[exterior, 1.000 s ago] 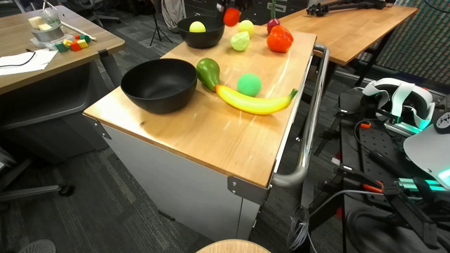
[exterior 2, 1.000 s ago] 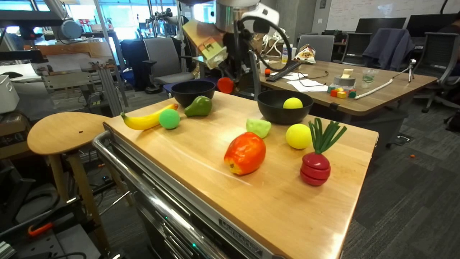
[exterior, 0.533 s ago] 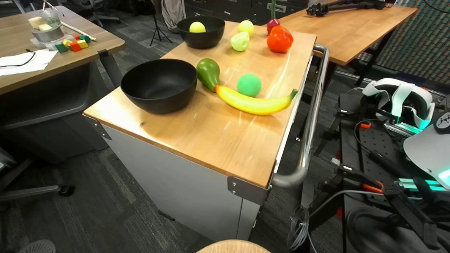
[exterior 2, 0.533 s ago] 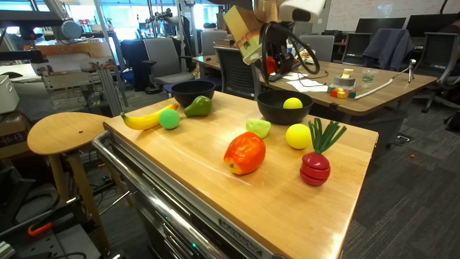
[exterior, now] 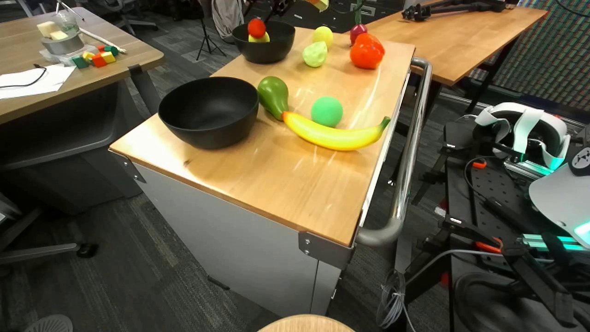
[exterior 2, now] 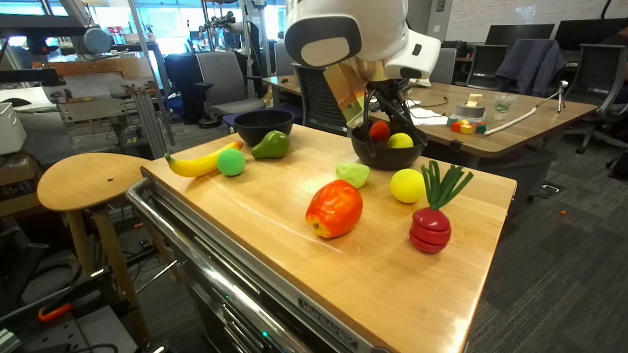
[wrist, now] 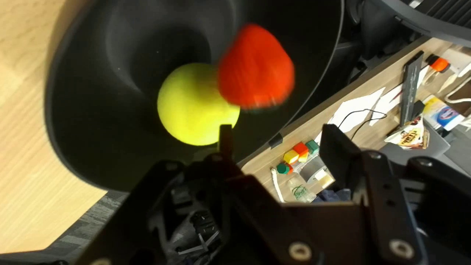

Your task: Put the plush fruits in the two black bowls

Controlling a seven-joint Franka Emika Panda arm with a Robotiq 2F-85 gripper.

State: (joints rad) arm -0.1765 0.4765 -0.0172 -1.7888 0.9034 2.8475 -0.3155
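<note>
A: ok where's the red fruit (wrist: 255, 68) at? too blurry in the wrist view for me to say what kind it is

B: Over the inside of the black bowl (wrist: 92, 110) that has a yellow ball (wrist: 193, 106) in it. In the wrist view it overlaps the ball, but I can't tell if they touch, or if it's resting on anything.

A: and the gripper (wrist: 278, 129)?

B: Fingers apart, clear gap between them, and the red fruit shows beyond the tips. The white robot arm (exterior 2: 378, 27) hangs above that bowl.

A: what about the rest of the fruit?

B: All on the wooden cart top (exterior 2: 382, 294). Near that bowl you've got a pale green lumpy piece (exterior 2: 353, 175) and a second yellow ball (exterior 2: 407, 186). Farther out, an orange-red fruit (exterior 2: 335, 209), plus a red bulb (exterior 2: 431, 230) standing upright with green stalks. Well apart from that bunch there's an avocado (exterior 2: 271, 145) just beside the second black bowl (exterior: 207, 113), and a green ball (exterior 2: 231, 162) right next to the banana (exterior 2: 196, 165), can't tell if those two touch.

A: anything else around?

B: Metal handle bar (exterior: 409, 152) along one edge, a round wooden stool (exterior 2: 93, 179) near one end in both exterior views, and in an exterior view a white VR headset (exterior: 525, 129) off to the side.
</note>
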